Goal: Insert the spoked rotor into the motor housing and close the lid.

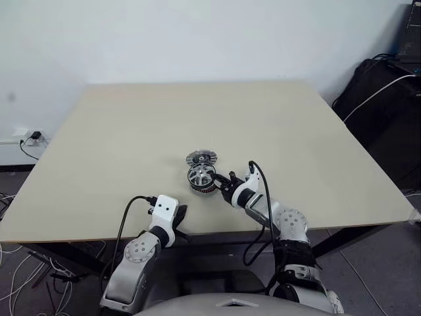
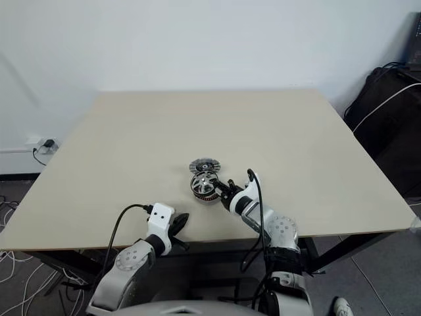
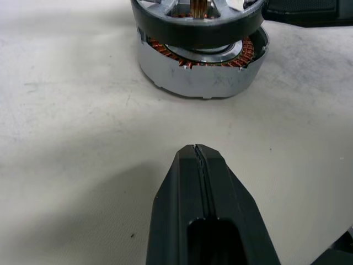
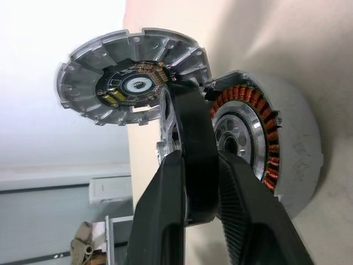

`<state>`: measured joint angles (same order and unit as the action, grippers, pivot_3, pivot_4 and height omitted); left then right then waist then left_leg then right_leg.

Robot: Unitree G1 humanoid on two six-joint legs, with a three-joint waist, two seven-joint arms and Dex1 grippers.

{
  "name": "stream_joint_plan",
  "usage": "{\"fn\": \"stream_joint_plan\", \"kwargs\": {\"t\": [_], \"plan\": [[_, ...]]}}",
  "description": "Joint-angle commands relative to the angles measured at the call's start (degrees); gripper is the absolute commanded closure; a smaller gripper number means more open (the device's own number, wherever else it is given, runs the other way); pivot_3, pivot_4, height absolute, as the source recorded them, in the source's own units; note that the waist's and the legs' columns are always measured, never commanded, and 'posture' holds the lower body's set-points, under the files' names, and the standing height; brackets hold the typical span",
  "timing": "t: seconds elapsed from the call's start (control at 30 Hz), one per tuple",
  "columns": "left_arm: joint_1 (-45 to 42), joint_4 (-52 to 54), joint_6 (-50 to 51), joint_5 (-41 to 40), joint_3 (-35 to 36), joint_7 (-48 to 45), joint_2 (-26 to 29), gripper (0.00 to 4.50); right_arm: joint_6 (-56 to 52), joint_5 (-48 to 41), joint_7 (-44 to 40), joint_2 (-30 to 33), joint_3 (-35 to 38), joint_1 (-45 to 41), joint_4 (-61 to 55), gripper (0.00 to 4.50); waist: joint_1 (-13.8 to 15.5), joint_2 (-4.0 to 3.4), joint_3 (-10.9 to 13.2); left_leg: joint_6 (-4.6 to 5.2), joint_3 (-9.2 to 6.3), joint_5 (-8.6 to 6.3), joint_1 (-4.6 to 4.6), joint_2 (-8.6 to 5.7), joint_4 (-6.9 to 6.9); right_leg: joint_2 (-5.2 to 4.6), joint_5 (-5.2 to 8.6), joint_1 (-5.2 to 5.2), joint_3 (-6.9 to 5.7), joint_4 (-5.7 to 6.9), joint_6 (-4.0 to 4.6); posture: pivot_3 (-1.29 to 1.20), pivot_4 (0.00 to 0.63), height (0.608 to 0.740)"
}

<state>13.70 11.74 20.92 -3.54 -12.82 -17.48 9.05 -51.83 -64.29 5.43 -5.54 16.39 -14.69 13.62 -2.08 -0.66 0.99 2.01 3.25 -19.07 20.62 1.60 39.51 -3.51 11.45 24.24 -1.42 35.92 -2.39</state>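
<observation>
Nearest the table's (image 1: 99,164) front edge, the left gripper (image 1: 177,220) rests with its fingers pressed together, empty. Just beyond, the right gripper (image 4: 190,182) clamps the dark rim of the spoked rotor (image 1: 201,175), holding it over the motor housing (image 3: 201,72) with its copper windings. Touching the housing's far side lies the ribbed lid (image 1: 201,158), toward the table's middle.

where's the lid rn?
In the left eye view the lid lies on the table near its middle, just behind the motor housing, where the right gripper holds the spoked rotor.
</observation>
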Motion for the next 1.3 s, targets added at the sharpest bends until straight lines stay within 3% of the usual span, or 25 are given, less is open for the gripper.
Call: {"fn": "stream_joint_plan", "kwargs": {"t": [0.03, 0.23, 0.3, 0.7, 0.87, 1.07, 1.17, 1.3], "plan": [[-1.0, 2.8, -0.4, -0.4, 0.1, 0.1, -0.3, 4.50, -0.2, 0.1, 0.0, -1.0, 1.0, -0.6, -0.3, 2.40, 0.0, -0.02, 0.0, 0.00, 0.01, 0.00, 0.00, 0.00, 0.00, 0.00, 0.00, 0.00, 0.00, 0.00, 0.00, 0.00, 0.000, 0.740], [-0.8, 2.6, -0.6, -0.4, -0.2, 0.2, -0.7, 4.50, -0.7, -0.1, 0.7, -0.9, 1.7, -0.2, -1.6, 0.39, 0.0, -0.03, -0.2, 0.00, -0.02, 0.00, -0.37, 0.01, 0.00, 0.00, 0.05, -0.41, -0.03, -0.04, 0.05, 0.00, 0.000, 0.740], [-0.7, 2.5, -0.7, -0.4, -0.3, 0.2, -0.8, 4.50, -1.0, -0.3, 1.0, -0.7, 2.0, 0.1, -2.5, 0.02, 0.0, -0.02, -0.2, 0.01, -0.03, -0.01, -0.58, 0.02, 0.00, -0.01, 0.34, -0.63, -0.03, -0.04, 0.11, 0.00, 0.000, 0.740], [-1.0, 1.7, -1.1, -0.4, -0.6, -0.1, -1.5, 4.50, -3.1, 0.7, 1.6, 0.5, 0.3, 1.1, -9.8, 0.02, 0.0, -0.04, -0.2, 0.03, -0.01, -0.02, -0.50, 0.02, -0.01, -0.01, 0.27, -0.53, 0.01, -0.03, 0.22, 0.00, 0.000, 0.740], [-1.1, 1.5, -1.3, -0.4, -0.6, -0.1, -1.6, 4.50, -2.0, 7.7, -0.5, 3.6, -5.5, 1.8, -16.0, 0.02, -0.1, -0.05, -0.2, 0.03, -0.01, -0.01, -0.50, 0.02, -0.01, -0.01, 0.34, -0.51, 0.00, -0.03, 0.12, 0.00, 0.000, 0.740], [-1.3, 1.1, -1.7, -0.4, -0.5, -0.1, -1.7, 4.50, 4.9, 23.0, -6.9, 10.9, -19.3, 3.1, -25.9, 0.02, 0.0, -0.01, -0.2, 0.03, -0.01, -0.02, -0.48, 0.00, -0.01, -0.01, 0.37, -0.50, 0.00, -0.05, 0.09, 0.00, 0.000, 0.740], [-1.4, 0.8, -1.9, -0.4, -0.6, -0.1, -1.7, 4.50, 8.5, 31.0, -10.8, 15.3, -27.3, 2.8, -28.3, 0.60, 0.0, 0.06, -0.1, 0.03, -0.01, -0.02, -0.49, -0.01, -0.01, -0.01, 0.38, -0.50, -0.01, -0.06, 0.10, 0.00, 0.000, 0.740], [-1.6, 0.2, -2.4, -0.4, -0.7, -0.1, -1.8, 4.50, 12.6, 40.8, -14.7, 19.3, -35.8, 1.1, -27.5, 1.90, 0.0, 0.21, 0.0, 0.03, -0.01, -0.01, -0.52, 0.00, -0.01, -0.01, 0.39, -0.52, -0.02, -0.05, 0.11, 0.00, 0.000, 0.740]]}}
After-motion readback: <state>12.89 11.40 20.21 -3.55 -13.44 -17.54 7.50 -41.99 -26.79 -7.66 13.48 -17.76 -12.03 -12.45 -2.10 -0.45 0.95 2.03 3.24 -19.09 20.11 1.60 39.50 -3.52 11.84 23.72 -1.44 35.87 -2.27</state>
